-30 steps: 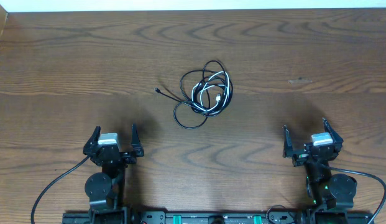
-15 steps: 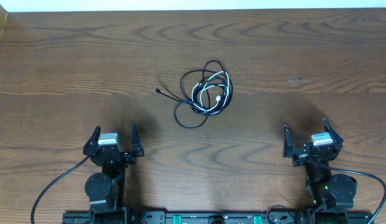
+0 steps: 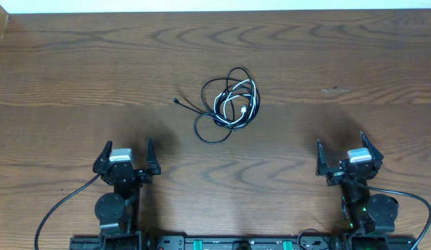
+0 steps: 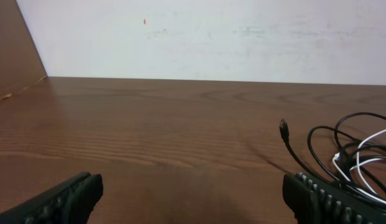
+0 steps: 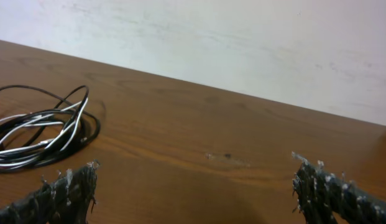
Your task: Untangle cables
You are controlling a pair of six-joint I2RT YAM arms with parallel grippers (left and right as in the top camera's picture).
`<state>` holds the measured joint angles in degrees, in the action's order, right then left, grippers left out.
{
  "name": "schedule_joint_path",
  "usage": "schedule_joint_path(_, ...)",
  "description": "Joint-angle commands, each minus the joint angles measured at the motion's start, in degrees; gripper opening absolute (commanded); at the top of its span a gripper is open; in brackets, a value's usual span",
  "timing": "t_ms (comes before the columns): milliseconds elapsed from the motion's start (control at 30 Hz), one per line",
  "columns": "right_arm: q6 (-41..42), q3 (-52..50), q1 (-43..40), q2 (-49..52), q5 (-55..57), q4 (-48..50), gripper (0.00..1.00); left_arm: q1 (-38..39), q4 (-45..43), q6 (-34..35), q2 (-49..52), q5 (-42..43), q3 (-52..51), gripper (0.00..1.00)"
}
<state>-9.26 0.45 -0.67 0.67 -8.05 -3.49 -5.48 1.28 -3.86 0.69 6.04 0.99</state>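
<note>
Lying tangled on the table (image 3: 76, 69), the cables (image 3: 225, 115) sit apart from left gripper (image 3: 128, 144) and right gripper (image 3: 340, 139), both wide.

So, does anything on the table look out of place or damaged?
Only the cables: black and white strands lie tangled in one heap at mid-table, with one black plug end sticking out to the left. A small scuff marks the wood to their right. Nothing looks spilled.

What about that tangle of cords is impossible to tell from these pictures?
- Overhead: how many cords there are and which crosses over which; the loops are too small and overlap.
- Overhead: the loose plug, its type; too small.
- Left wrist: cords cut off by the right edge.
- Right wrist: cords cut off by the left edge.
</note>
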Motion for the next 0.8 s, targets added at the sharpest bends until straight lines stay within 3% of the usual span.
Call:
schedule_joint_path(0, 0.5, -0.1, 0.1, -0.3, 0.0, 1.6, 0.99, 0.1, 2.3, 0.0, -0.1, 0.6, -0.8, 0.98)
schedule_joint_path(400, 0.4, -0.1, 0.1, -0.1, 0.0, 0.3, 0.99, 0.1, 0.2, 0.1, -0.1, 2.8, -0.4, 0.98)
schedule_joint_path(633, 0.5, 2.8, 0.1, 0.5, -3.7, 1.3, 0.99, 0.1, 0.0, 5.7, 1.7, 9.3, 4.7, 0.98)
schedule_joint_path(767, 0.5, 9.3, 0.1, 4.7, -4.0, 0.7, 0.99, 0.1, 0.5, 5.6, 8.7, 10.4, 12.6, 0.98)
